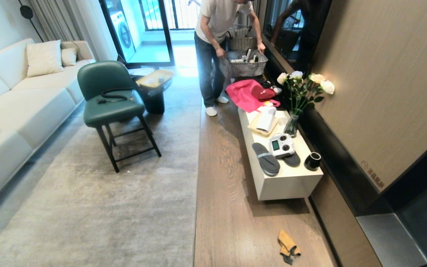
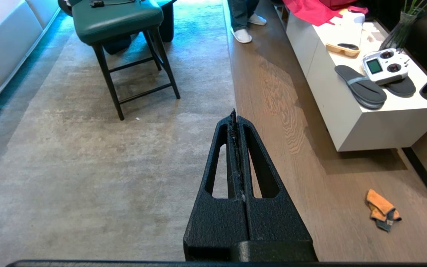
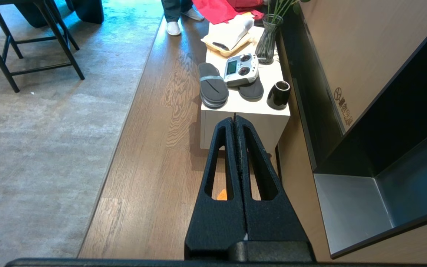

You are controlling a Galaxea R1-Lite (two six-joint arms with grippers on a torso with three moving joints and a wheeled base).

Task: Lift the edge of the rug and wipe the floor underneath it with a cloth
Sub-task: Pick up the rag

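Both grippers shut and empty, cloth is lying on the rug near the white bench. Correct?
Not quite: the cloth lies on the bare wood floor, off the rug edge, near the white bench, as the head view shows. The left gripper and right gripper are shut and empty.

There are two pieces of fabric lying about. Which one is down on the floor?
The small mustard-tan cloth lies crumpled on the wood floor. The big pink fabric is draped on the white cabinet instead.
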